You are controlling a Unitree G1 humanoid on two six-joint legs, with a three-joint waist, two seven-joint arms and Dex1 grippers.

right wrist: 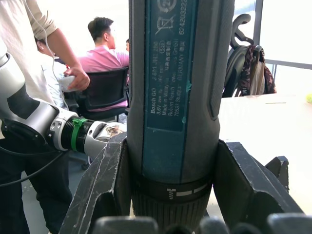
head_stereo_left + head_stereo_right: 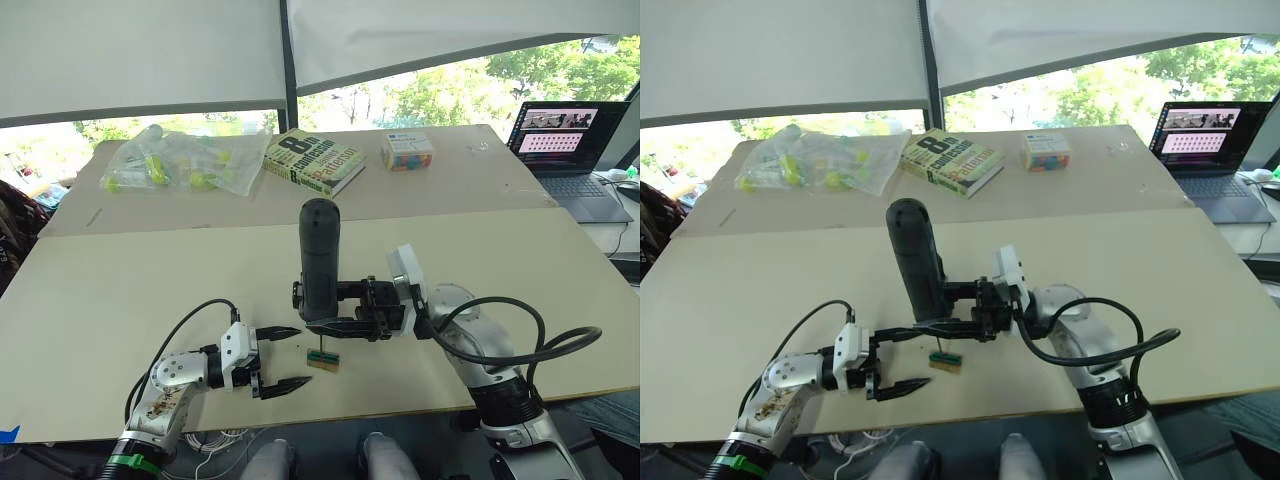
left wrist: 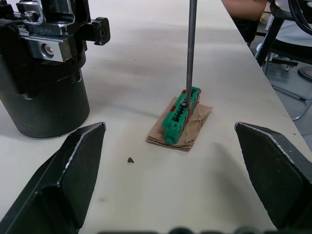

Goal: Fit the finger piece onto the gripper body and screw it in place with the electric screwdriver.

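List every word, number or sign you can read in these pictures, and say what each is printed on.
"Bosch GO", on the electric screwdriver held upright in the right hand.
"3,6V", "Robert Bosch", "GERMANY", "Made in", in that label's small print; the remaining lines are too fine to read.
"6242032...", a number along the label's edge, cut off.
Crossed-out bin sign, at the label's top.
Large "8", on the book; its other cover words are blurred.
Laptop screen: unreadable.

Standing upright near the table's front edge: the electric screwdriver [image 2: 320,258], a thick black cylinder with a rounded top and printed lettering on its body. Being clamped low on its body between two black fingers. Pointing its thin metal bit [image 3: 190,46] straight down, tip touching the small green block on a tan cardboard scrap [image 3: 180,121] lying flat on the board.
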